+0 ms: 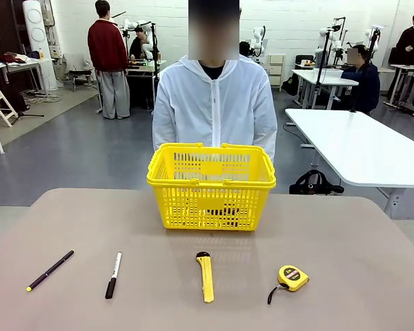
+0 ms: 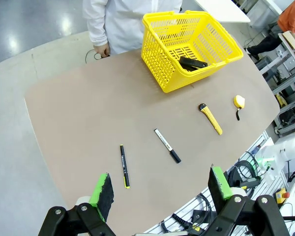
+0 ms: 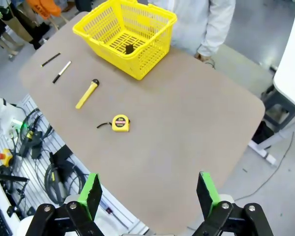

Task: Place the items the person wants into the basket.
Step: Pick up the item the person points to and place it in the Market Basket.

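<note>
Green-padded left gripper (image 2: 161, 183): fingers spread wide, nothing between them, high above the table (image 1: 359, 234).
Pen (image 1: 50, 269): black with a yellow end, flat on the table, farthest left in the near row.
Marker (image 1: 113, 274): white and black, just right of the pen; print on the barrel too small to read.
Knife (image 1: 205, 276): yellow with a black tip, tip towards the basket.
Basket (image 1: 193, 200): yellow lattice, mid-table beyond the knife, handles folded down.
Object (image 2: 192, 63): black, lying on the basket's floor.
Person (image 1: 214, 103): white jacket, standing just behind the basket.
Tape (image 1: 292, 277): round, yellow, far right; face label unreadable.
Right gripper (image 3: 148, 184): fingers released wide apart, empty, high above the table.
</note>
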Available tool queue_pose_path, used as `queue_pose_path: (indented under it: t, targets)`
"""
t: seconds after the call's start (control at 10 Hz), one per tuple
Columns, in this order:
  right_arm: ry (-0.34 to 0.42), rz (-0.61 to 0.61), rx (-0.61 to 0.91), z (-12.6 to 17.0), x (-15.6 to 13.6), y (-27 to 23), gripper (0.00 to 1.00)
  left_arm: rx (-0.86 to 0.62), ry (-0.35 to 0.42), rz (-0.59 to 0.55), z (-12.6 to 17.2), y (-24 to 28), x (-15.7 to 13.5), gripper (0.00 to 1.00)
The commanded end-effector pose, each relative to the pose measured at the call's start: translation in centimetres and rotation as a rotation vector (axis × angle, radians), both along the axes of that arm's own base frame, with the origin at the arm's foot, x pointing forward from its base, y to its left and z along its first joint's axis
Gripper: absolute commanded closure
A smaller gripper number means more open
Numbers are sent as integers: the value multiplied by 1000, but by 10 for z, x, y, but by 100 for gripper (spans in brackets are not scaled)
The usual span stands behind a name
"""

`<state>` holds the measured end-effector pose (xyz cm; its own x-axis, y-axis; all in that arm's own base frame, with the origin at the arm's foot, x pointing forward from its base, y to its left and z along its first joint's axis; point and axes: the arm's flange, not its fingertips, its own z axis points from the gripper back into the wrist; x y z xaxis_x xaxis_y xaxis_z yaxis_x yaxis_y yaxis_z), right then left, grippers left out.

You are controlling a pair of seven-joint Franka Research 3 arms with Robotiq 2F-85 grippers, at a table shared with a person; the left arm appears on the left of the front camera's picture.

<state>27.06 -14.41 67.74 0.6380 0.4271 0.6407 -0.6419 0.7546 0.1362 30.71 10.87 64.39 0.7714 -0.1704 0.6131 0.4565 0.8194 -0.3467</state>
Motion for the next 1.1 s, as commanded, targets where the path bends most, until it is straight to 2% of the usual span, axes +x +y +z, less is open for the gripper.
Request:
queue_pose_path:
  t: [0.0,1.0]
  targets:
    - [-1,0,1,0,-1,-1,0,-7,-1,-7,1,1,-1,0]
    - [-1,0,1,0,-1,-1,0,-7,-1,-7,1,1,-1,0]
